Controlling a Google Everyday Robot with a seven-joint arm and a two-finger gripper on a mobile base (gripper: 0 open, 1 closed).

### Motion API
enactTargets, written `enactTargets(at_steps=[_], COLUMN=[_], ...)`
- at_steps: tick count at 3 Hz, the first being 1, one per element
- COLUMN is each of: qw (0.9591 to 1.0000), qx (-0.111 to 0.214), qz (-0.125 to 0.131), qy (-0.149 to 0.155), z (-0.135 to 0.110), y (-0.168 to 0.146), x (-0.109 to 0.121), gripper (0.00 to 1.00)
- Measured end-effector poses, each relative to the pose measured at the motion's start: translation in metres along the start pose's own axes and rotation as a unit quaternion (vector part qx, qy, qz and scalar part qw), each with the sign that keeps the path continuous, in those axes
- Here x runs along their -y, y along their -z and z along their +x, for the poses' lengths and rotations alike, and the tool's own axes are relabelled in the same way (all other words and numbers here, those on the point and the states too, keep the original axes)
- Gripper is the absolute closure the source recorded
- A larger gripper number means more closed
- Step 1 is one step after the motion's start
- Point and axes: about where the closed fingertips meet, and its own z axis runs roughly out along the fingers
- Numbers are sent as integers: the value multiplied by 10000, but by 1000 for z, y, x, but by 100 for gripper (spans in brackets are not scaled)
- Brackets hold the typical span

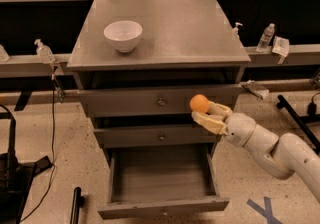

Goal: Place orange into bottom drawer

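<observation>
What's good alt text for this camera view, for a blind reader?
The robot's gripper holds an orange in front of a grey cabinet, above its open bottom drawer. A white bowl sits on top.
</observation>
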Motion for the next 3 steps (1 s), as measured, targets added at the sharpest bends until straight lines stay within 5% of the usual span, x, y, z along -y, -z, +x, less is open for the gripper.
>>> enactTargets(at_steps=[2,3], qw=[9997,9995], qx=[80,-144], qz=[8,44], qy=[-214,-287], z=[22,58], y=[2,22], x=[2,23], gripper=[100,100])
